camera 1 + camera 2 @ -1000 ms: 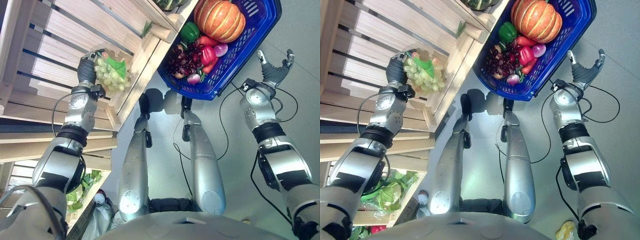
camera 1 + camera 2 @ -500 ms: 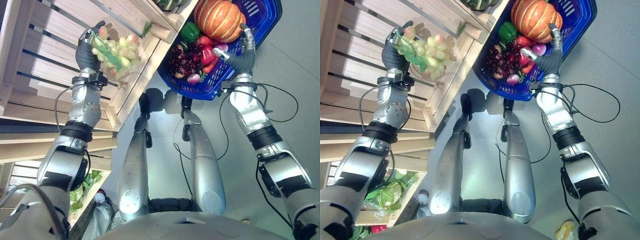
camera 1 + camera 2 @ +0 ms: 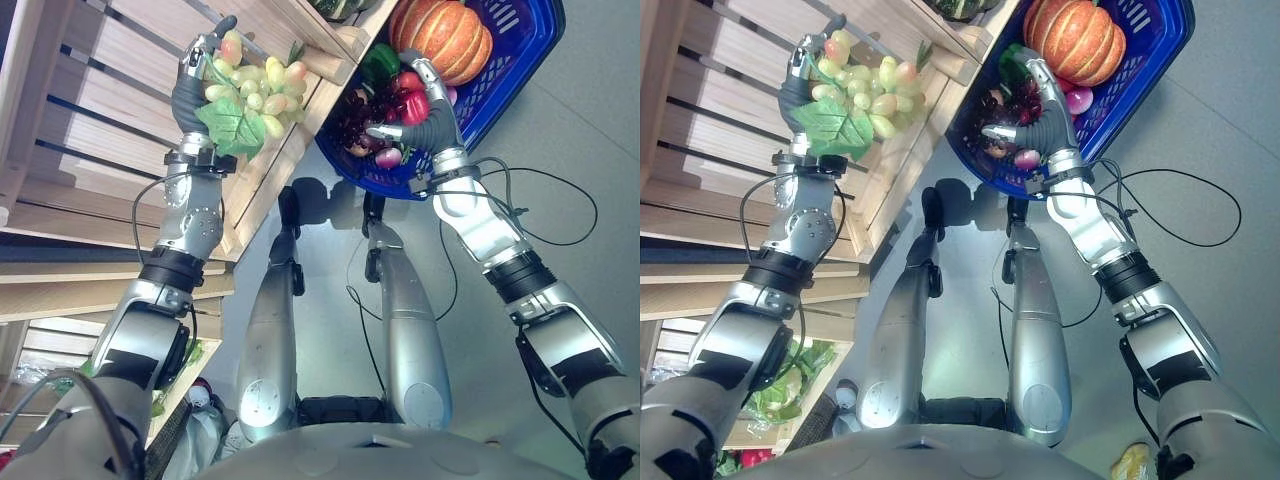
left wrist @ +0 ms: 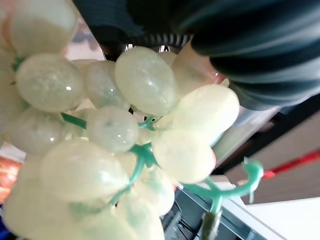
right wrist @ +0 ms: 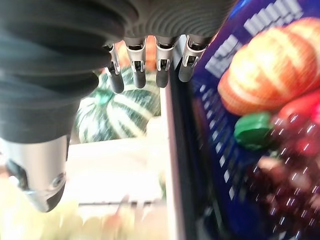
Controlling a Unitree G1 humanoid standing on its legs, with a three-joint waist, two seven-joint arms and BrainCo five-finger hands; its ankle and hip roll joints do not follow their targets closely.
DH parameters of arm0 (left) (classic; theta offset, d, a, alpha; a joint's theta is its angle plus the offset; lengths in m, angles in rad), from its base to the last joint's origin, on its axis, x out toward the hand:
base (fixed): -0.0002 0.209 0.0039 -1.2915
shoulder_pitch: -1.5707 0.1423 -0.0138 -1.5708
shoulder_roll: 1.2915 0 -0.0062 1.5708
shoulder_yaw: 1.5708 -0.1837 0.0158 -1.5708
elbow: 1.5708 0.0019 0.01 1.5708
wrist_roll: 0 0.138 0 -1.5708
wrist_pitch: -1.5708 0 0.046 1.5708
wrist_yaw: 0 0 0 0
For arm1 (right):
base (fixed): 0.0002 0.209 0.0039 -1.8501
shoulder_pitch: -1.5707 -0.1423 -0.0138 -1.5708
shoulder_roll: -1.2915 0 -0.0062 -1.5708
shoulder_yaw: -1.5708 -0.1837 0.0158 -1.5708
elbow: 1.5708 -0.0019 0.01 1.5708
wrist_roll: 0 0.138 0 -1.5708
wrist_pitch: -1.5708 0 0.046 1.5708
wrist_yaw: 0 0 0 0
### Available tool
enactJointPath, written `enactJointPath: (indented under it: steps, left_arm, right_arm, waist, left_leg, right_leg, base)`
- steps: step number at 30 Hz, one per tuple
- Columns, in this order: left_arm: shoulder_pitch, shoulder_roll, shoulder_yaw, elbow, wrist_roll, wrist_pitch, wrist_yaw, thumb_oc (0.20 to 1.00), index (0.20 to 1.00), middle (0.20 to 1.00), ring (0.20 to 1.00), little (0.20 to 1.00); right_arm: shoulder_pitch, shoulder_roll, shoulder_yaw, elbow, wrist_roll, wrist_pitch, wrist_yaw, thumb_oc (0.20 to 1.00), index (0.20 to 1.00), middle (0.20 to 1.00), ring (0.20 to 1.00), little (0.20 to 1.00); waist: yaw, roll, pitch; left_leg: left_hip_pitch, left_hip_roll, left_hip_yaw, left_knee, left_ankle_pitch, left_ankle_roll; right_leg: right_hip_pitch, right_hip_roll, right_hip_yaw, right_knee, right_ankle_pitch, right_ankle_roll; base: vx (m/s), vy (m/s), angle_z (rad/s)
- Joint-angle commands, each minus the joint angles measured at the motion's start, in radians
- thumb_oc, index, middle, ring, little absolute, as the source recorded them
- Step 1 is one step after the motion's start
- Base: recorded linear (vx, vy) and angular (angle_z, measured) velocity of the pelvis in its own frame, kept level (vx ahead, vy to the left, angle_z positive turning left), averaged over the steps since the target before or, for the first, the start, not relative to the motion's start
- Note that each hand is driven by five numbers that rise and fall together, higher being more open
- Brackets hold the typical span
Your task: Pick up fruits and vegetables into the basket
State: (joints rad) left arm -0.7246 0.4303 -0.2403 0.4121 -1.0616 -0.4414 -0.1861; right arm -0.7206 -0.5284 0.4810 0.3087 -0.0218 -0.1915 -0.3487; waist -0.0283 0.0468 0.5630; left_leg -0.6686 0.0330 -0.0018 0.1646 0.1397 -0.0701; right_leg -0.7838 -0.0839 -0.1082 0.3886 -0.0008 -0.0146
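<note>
Fingers of left hand (image 3: 190, 95) clutching green grapes (image 3: 250, 92), upper left; right hand (image 3: 425, 120) spread loose over blue basket (image 3: 500, 75). Basket already holding pumpkin (image 3: 440, 35); grapes not yet dropped in.

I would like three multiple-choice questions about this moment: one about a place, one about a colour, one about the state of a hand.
1. Where is the pumpkin?
A. in the basket
B. on the wooden shelf
C. in the left hand

2. What colour is the basket?
A. red
B. blue
C. white

3. What is the state of the left hand?
A. open and holding nothing
B. shut on the grapes
C. flat on the floor

Answers:
1 A: the pumpkin lies inside the basket.
2 B: its plastic wall is blue.
3 B: the left hand has its fingers curled round the grapes, lifted beside the wooden shelf. The right hand, open, is at the basket's edge.
</note>
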Motion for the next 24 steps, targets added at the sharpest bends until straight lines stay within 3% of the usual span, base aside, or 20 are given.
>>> enactJointPath:
  steps: [1,12,24]
  left_arm:
    - [-0.008,-0.015,0.02,-0.097,0.009,-0.052,-0.044,0.2,0.2,0.2,0.2,0.2]
    - [-0.024,-0.035,-0.018,-0.208,0.004,-0.008,-0.065,0.2,0.2,0.2,0.2,0.2]
    - [-0.042,-0.058,-0.061,-0.283,0.01,0.06,-0.098,0.2,0.2,0.2,0.2,0.2]
  right_arm:
    - [-0.01,0.008,0.03,-0.102,-0.012,-0.02,0.03,1.0,1.0,1.0,1.0,1.0]
    - [-0.059,0.037,0.083,-0.118,-0.009,0.005,0.079,1.0,1.0,1.0,1.0,1.0]
    - [-0.127,0.069,0.102,-0.143,-0.005,0.024,0.059,1.0,1.0,1.0,1.0,1.0]
  waist:
    - [0.002,0.002,-0.043]
    - [0.015,0.007,-0.043]
    - [0.028,0.011,-0.043]
  left_leg:
    - [-0.007,-0.063,0.026,0.079,-0.102,0.019]
    - [-0.009,-0.073,0.02,0.084,-0.099,0.023]
    - [-0.007,-0.083,0.013,0.09,-0.098,0.03]
  right_leg:
    - [0.081,0.008,-0.005,-0.072,-0.015,0.083]
    - [0.083,0.002,-0.013,-0.073,-0.01,0.078]
    - [0.087,-0.002,-0.021,-0.074,-0.003,0.076]
  base:
    - [0.0,0.0,0.0]
    - [0.01,-0.007,0.03]
    - [0.0,-0.005,0.01]
